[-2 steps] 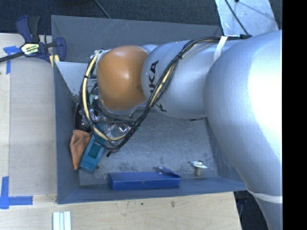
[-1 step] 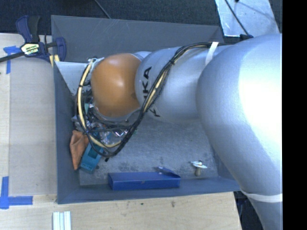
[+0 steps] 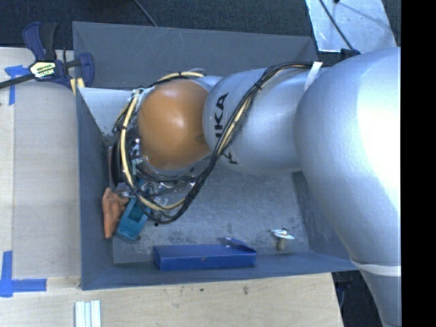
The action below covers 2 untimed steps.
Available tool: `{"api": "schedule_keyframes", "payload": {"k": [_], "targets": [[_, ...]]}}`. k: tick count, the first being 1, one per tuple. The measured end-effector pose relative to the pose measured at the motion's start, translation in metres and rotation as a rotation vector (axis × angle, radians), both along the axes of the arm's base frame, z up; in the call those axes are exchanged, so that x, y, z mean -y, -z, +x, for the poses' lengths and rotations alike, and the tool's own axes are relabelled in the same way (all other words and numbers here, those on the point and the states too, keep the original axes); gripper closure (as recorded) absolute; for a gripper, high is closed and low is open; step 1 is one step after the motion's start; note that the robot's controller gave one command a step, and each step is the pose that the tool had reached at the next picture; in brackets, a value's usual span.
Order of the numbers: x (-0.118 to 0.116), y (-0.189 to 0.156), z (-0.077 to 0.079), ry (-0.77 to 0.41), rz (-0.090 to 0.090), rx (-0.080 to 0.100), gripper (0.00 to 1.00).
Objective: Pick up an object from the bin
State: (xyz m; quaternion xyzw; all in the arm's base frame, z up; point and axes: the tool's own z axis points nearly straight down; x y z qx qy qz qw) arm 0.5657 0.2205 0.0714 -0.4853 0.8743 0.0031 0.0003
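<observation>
The gripper (image 3: 142, 195) hangs low in the left part of the bin (image 3: 262, 206), close to the left wall. It is tucked beneath the round orange cover (image 3: 170, 125) on the wrist and wrapped in loops of cable (image 3: 178, 199). So much of it is hidden that it cannot be told whether it is open or closed, or whether anything is caught in it.

Nearest to it is a small blue block (image 3: 130, 221), which lies tilted just below its tip, on the side toward the bin's front wall. Whether the two touch cannot be told. Right against that block, on the side toward the left wall, lies an orange lump (image 3: 109, 211) that looks soft and crumpled.

Farther from the gripper, along the front wall and off to its right, a long flat blue bar (image 3: 203, 257) lies lengthwise on the floor. Farther still, near the front right corner and well apart from the gripper, sits a small shiny metal piece (image 3: 281, 236).

The silver arm (image 3: 272, 125) stretches across the back half of the bin to the right.
</observation>
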Motion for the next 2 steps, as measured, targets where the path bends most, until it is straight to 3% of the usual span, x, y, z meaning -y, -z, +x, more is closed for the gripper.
{"api": "schedule_keyframes", "payload": {"k": [2], "targets": [[0.0002, -0.003, -0.0009, 0.001, 0.0, 0.0, 1.0]]}}
